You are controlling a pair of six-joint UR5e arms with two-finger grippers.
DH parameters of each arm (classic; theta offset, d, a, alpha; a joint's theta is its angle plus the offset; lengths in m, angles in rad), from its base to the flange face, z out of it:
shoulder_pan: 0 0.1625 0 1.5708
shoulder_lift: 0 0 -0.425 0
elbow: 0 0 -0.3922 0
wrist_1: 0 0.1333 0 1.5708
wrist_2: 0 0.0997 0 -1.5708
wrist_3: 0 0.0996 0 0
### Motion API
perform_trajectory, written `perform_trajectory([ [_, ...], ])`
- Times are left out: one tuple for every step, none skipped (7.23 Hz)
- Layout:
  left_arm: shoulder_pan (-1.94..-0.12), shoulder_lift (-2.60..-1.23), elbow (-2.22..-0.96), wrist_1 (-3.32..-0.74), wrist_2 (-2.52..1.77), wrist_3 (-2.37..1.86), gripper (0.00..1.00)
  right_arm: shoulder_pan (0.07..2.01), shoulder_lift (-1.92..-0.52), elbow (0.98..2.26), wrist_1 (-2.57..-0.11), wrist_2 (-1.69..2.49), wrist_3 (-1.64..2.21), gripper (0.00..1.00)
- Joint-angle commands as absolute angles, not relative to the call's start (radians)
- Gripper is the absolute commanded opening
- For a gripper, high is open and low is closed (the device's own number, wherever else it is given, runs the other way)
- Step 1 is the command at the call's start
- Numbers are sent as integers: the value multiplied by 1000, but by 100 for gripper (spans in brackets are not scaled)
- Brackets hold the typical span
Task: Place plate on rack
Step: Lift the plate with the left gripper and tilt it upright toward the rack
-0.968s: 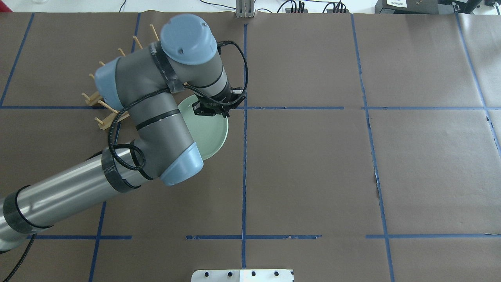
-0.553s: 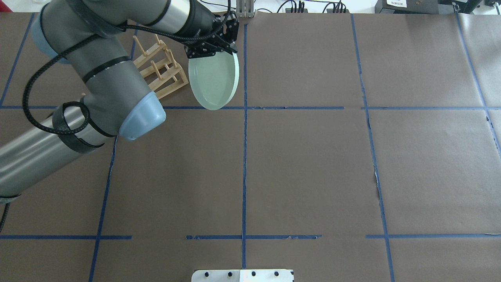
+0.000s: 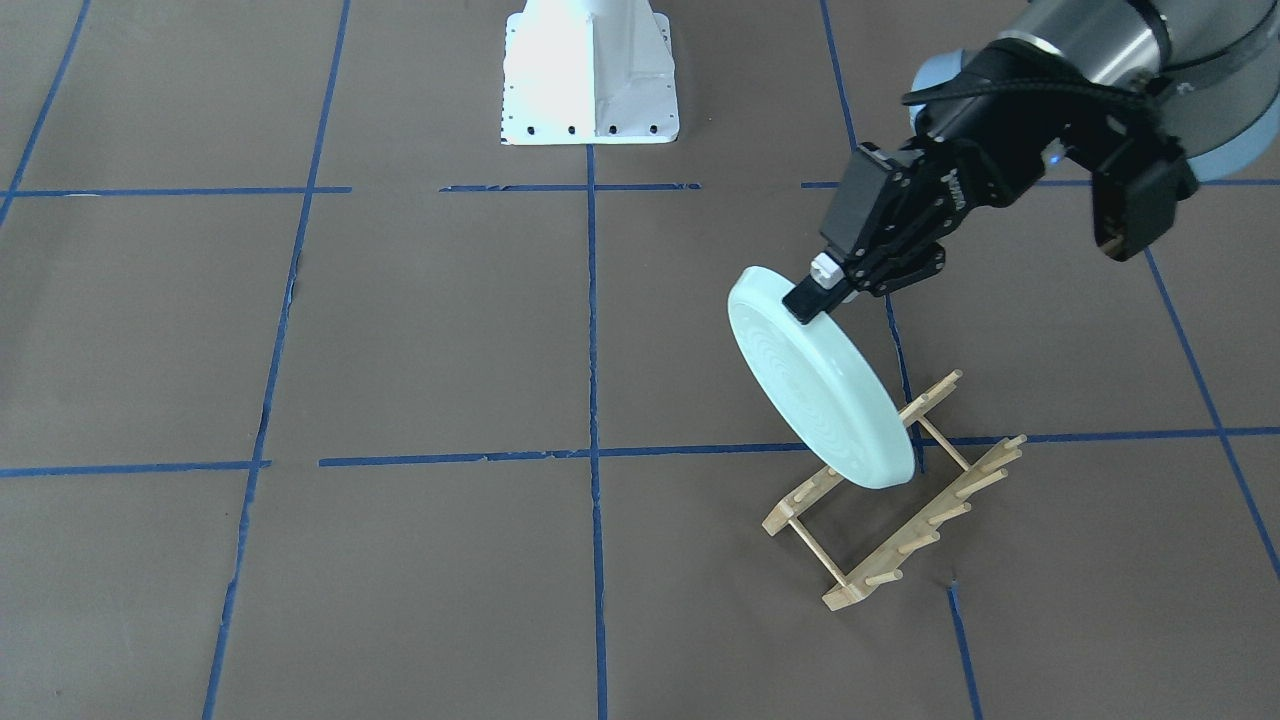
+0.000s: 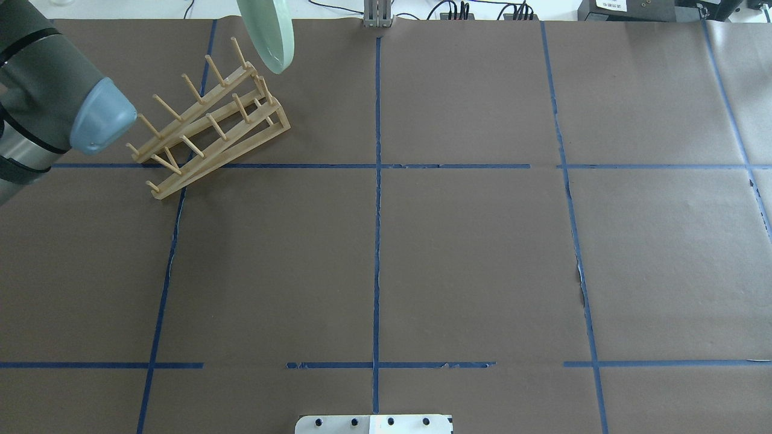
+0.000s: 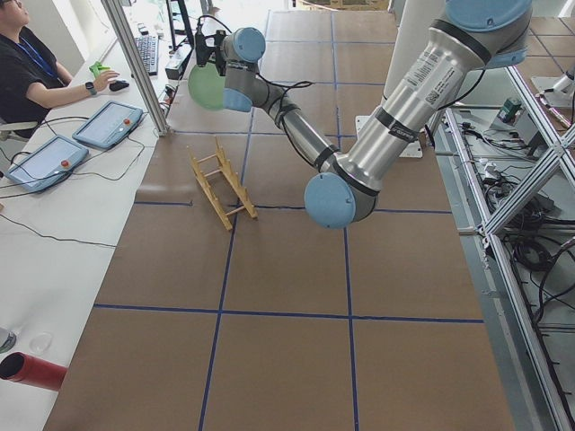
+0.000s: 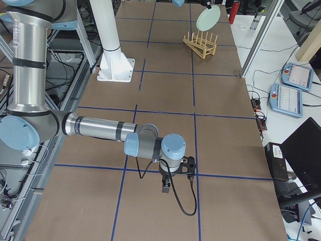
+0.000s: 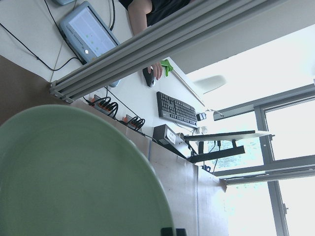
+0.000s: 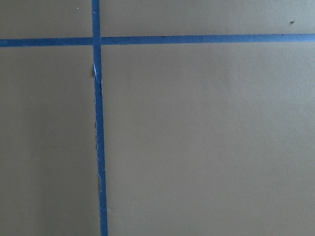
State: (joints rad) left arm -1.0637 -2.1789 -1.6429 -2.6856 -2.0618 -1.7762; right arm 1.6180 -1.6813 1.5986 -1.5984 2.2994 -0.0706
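Note:
The pale mint-green plate [image 3: 815, 385] hangs tilted on its edge, held in the air over the far end of the wooden rack [image 3: 890, 510]. My left gripper [image 3: 815, 290] is shut on the plate's upper rim. In the overhead view the plate [image 4: 268, 30] shows at the top edge beside the rack [image 4: 211, 120], and the gripper is out of frame. The plate fills the lower left of the left wrist view [image 7: 74, 172]. From the left side the plate [image 5: 207, 87] is well above the rack [image 5: 223, 180]. My right gripper [image 6: 184, 165] hangs low over the table far away; I cannot tell whether it is open or shut.
The white robot base plate [image 3: 590, 80] stands mid-table on the robot's side. An operator [image 5: 36, 63] sits at a desk beyond the table's far edge, with pendants and cables. My left arm's elbow [image 4: 60, 102] hangs beside the rack. Brown paper with blue tape lines covers the table.
The left arm has lifted the plate higher and carried it away and to the left, to the rack's far end. The arm no longer covers the rack.

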Motion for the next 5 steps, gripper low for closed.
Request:
perform_trajectory([
  [-1094,-2126,-1495,-2964,-2054,-1786,0,1618,-1681,1598,-1598,2299,-71,100],
  [-1094,-2125,-1441,-3034,-2049,-1784,0,1618,-1681,1600,-1598,2299,-71,100],
  [-1092,-2103,-1421,-3046,-2019,-1781,0,1618,-1681,1598,-1598,2299,-71,100],
  [-1088,-2103,-1393,-3048,-2016,-1775,0,1617,-1681,1600,-1598,2299,-71,100],
  [-1086,-2103,-1367,-3048,-2016,-1773,0,1617,-1681,1598,-1598,2299,-71,100],
])
